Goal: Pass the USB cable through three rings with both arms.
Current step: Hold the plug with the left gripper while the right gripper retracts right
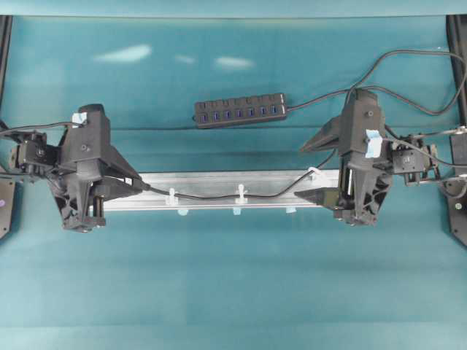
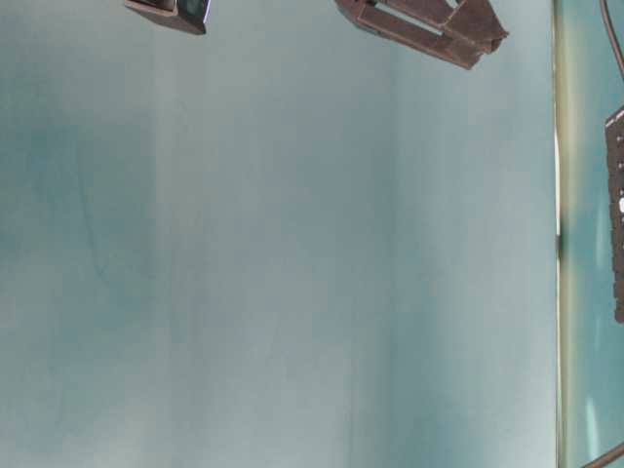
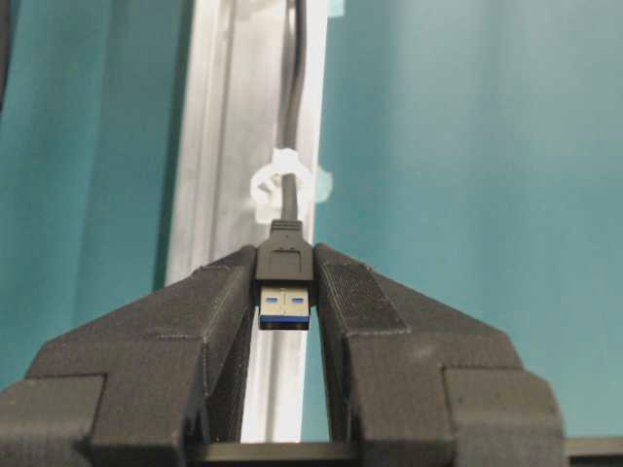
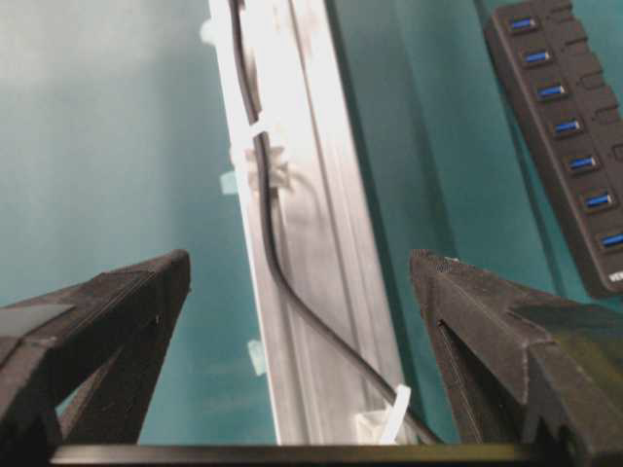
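1. Left gripper [image 3: 285, 292], left wrist view: jaws narrowed onto the black USB-A plug [image 3: 284, 263] of the USB cable [image 1: 219, 197], blue-tongued metal tip facing the camera; the plug is held just clear of the nearest ring [image 3: 277, 185], and the cable appears to run back through that ring and along the aluminium rail [image 1: 219, 182]

2. Right gripper [image 4: 302, 292], right wrist view: jaws spread wide and holding nothing, one finger on each side of the rail, well apart from the cable

3. Cable path, overhead view: from the left gripper [image 1: 139, 186] the cable runs rightward along the rail, past the left ring [image 1: 172, 197] and middle ring [image 1: 241, 193], rises to the right ring [image 1: 315, 175], then passes behind the right gripper [image 1: 310, 171] and loops off toward the table's right edge

4. Progress (judgement): the plug lies beyond the last ring at the left end, so the threading looks complete or nearly so; what is left seems only to draw the slack through and release

5. Hard to make out: from above the rings are too small to confirm that the cable passes inside each loop; the right wrist view shows it at two clips, but entry through the nearer one is cut off at the frame edge

6. Table-level view: only finger parts at the top edge, the edge of the multi-port hub [image 1: 241, 111] and bits of cable at the right edge; rail unseen
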### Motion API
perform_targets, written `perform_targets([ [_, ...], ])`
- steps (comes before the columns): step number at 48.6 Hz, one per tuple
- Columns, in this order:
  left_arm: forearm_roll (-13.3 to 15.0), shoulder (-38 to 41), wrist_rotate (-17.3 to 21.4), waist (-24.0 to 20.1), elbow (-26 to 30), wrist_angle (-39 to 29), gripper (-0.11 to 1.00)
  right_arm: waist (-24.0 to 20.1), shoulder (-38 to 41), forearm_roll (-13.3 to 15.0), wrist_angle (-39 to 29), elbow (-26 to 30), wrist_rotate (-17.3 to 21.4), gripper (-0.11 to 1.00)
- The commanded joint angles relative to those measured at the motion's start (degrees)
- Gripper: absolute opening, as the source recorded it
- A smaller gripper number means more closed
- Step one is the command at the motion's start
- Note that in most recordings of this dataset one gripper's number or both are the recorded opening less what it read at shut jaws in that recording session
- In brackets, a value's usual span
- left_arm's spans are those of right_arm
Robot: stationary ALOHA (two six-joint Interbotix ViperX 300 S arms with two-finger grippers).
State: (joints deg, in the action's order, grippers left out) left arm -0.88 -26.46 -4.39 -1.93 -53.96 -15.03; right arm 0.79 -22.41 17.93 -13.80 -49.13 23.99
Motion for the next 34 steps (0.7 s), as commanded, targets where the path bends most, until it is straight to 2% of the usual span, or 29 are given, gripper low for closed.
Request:
perform_targets([
  [1, 0.0, -0.8, 0.1, -0.1, 1.8, 0.4, 0.22, 0.2, -0.4, -0.1, 0.4, 0.5, 0.8, 0.89],
  [23, 0.0, -0.8, 0.3, -0.1, 2.8, 0.3, 0.22, 0.4, 0.0, -0.1, 0.4, 0.5, 0.8, 0.89],
  [34, -0.1, -0.8, 2.9, -0.1, 3.3, 0.3, 0.22, 0.4, 0.2, -0.1, 0.4, 0.5, 0.8, 0.88],
])
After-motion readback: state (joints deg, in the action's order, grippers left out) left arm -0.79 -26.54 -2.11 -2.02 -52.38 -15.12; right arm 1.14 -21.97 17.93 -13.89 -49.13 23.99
